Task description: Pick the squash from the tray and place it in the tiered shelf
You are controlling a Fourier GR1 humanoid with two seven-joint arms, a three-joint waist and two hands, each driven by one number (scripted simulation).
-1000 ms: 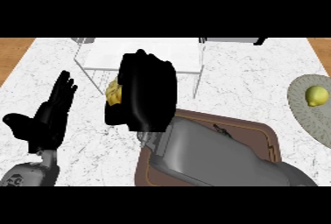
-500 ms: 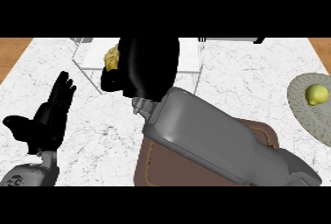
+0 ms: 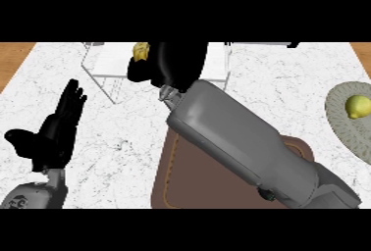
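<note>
Right hand (image 3: 174,63) at far centre, over the white tiered shelf (image 3: 105,61), fingers curled round the squash (image 3: 140,51). Only a yellow end of the squash shows, poking out on the hand's left side; the rest is hidden. The squash is off the tray (image 3: 177,171), which lies near centre, largely under the grey right forearm (image 3: 239,142). Cannot tell whether the squash touches a shelf surface or which tier it hangs above. Left hand (image 3: 54,130) rests open at near left, fingers straight, above the marbled counter (image 3: 116,147). At the right edge, a plate (image 3: 339,122) with a yellow fruit (image 3: 357,106), well apart from the work. Judged step: the placing. To do it well, bring the squash down onto a flat part of the tier, between the shelf's uprights and not on an edge. Uncurl the fingers only once it is borne from below, then lift the hand straight up so it does not drag the squash out.
</note>
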